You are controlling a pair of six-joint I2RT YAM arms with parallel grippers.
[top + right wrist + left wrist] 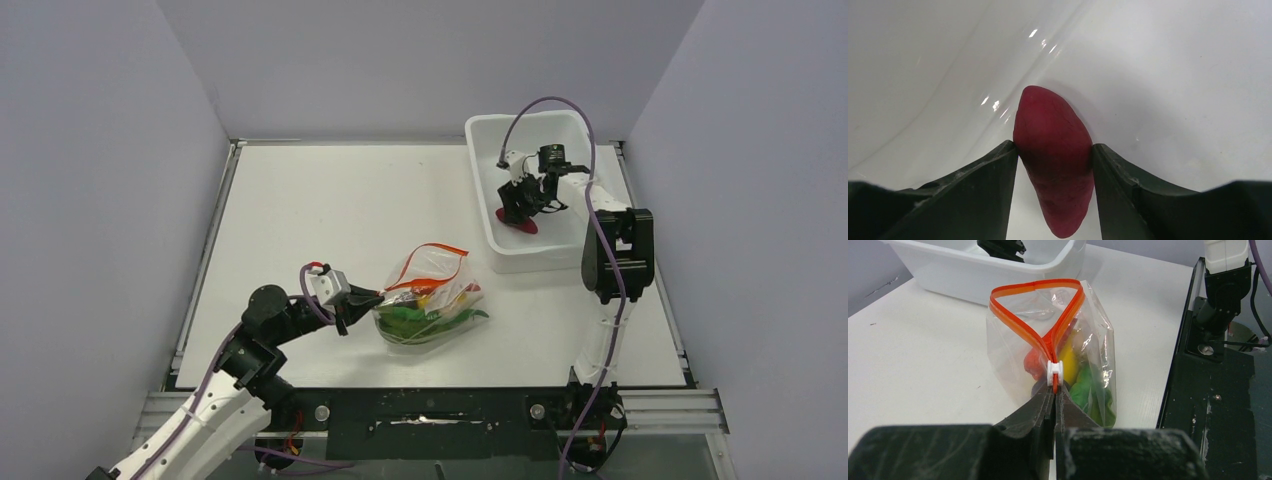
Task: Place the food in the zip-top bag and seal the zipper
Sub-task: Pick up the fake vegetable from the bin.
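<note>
Table [300, 210] white, walls [100, 150] grey; left gripper [1054, 389] pinches zipper [1017, 324], right gripper [1054, 146] grips maroon piece [1054, 175]

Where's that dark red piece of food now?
In the top view, the dark red piece lies inside the white tub at the far right of the table, pinched between the fingers of the right gripper.
</note>
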